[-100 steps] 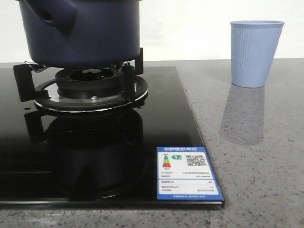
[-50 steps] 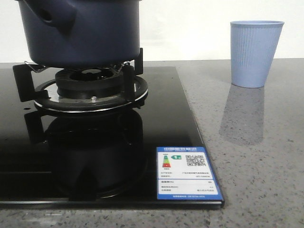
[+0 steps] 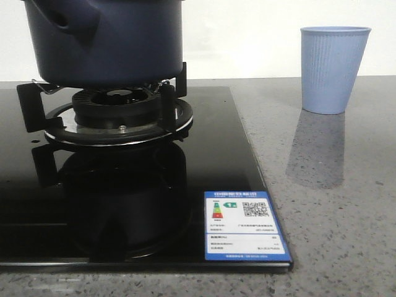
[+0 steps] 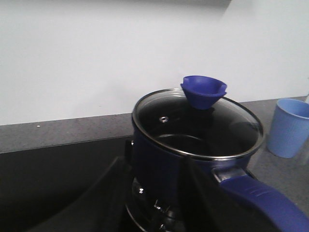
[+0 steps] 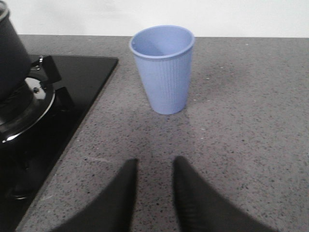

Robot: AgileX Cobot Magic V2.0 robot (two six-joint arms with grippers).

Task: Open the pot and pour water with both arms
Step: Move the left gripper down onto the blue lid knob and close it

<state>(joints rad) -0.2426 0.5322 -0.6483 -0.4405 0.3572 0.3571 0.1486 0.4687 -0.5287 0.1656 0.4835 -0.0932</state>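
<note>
pot (image 4: 193, 154) lidded on burner (image 3: 117, 114); cup (image 5: 163, 67) empty; right end effector (image 5: 153, 188) released, left unclear.

Grey speckled worktop (image 3: 334, 235) w/ black glass hob (image 3: 124, 204) set on left, pale blue ribbed cup (image 3: 333, 68) standing upright at right.
</note>
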